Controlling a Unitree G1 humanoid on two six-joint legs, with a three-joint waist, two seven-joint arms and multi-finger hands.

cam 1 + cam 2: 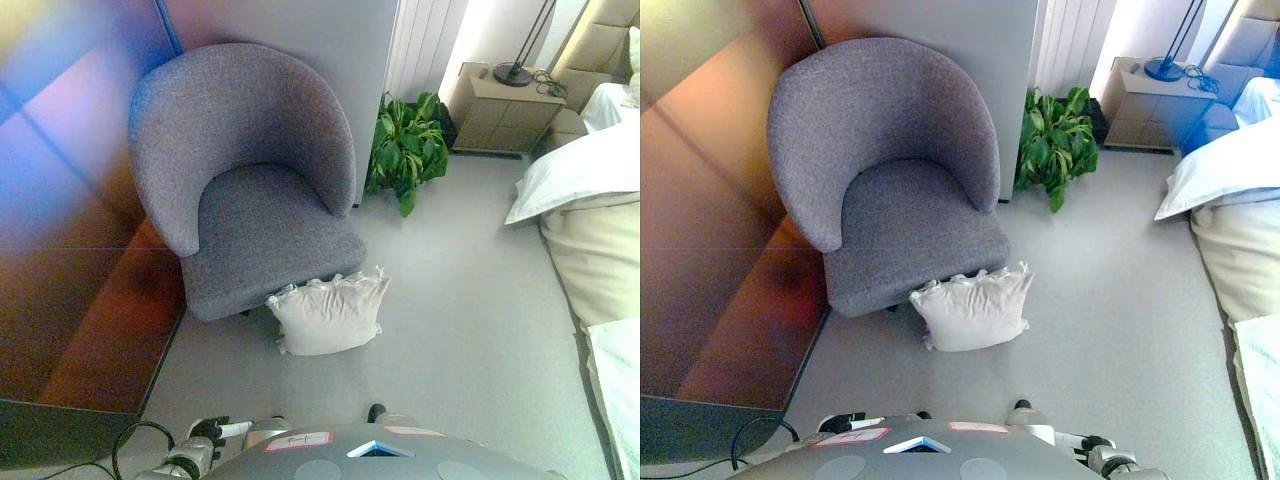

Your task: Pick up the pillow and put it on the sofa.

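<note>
A white pillow (328, 314) with frilled edges stands on the grey floor, leaning against the front of the seat of a grey fabric armchair (245, 170). The chair's seat is bare. My left hand (214, 430) shows at the bottom edge, left of centre, low and well short of the pillow. My right hand (1038, 424) shows at the bottom edge right of centre, also away from the pillow. Both hands are mostly hidden by my body and hold nothing that I can see.
A potted green plant (406, 147) stands right of the chair by the wall. Behind it is a beige nightstand (503, 112) with a lamp base. A bed with white bedding (590, 215) fills the right side. A wood-toned wall panel (70, 250) runs along the left.
</note>
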